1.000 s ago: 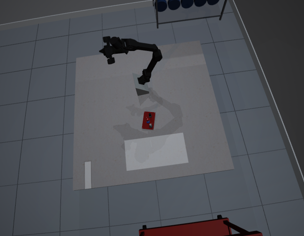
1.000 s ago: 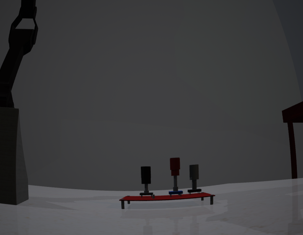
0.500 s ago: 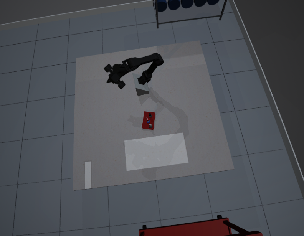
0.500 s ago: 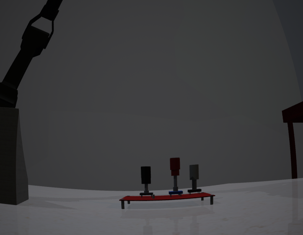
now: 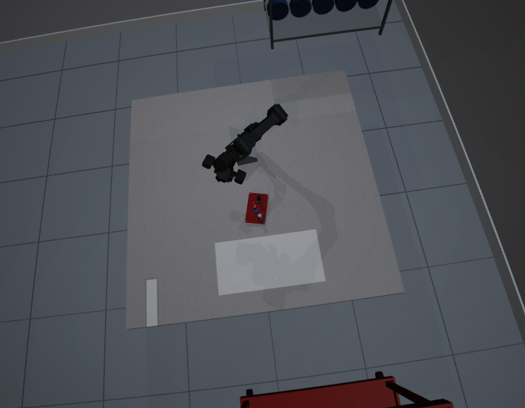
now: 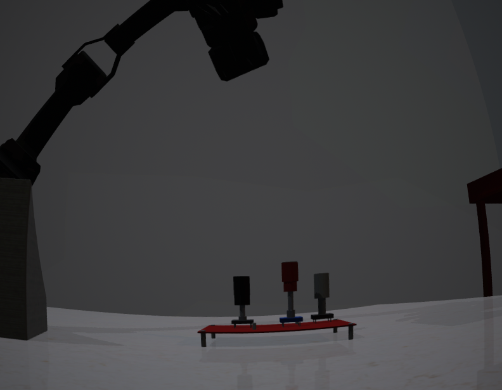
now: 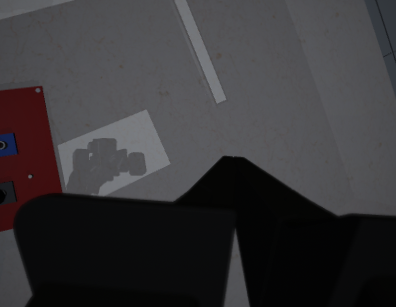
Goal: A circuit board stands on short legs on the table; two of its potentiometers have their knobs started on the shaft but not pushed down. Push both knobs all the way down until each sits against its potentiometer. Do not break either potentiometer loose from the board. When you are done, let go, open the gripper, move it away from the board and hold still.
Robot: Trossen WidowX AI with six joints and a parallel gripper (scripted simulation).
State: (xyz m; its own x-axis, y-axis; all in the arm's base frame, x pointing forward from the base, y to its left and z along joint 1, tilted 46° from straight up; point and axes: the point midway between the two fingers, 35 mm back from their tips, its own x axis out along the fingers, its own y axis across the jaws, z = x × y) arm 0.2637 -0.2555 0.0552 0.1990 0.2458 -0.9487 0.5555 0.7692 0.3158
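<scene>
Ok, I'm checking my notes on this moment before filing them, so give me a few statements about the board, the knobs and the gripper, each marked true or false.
1. The gripper is pressing on the red knob. False: it hangs high above the board, touching nothing.
2. Three knobs stand on the board: a black one, a red one and a grey one. True.
3. The red knob reaches highest of the three. True.
4. The gripper's fingers are spread wide open. False: they are shut, with nothing between them.
5. The board lies flat on the table. False: it stands on short legs.
</scene>
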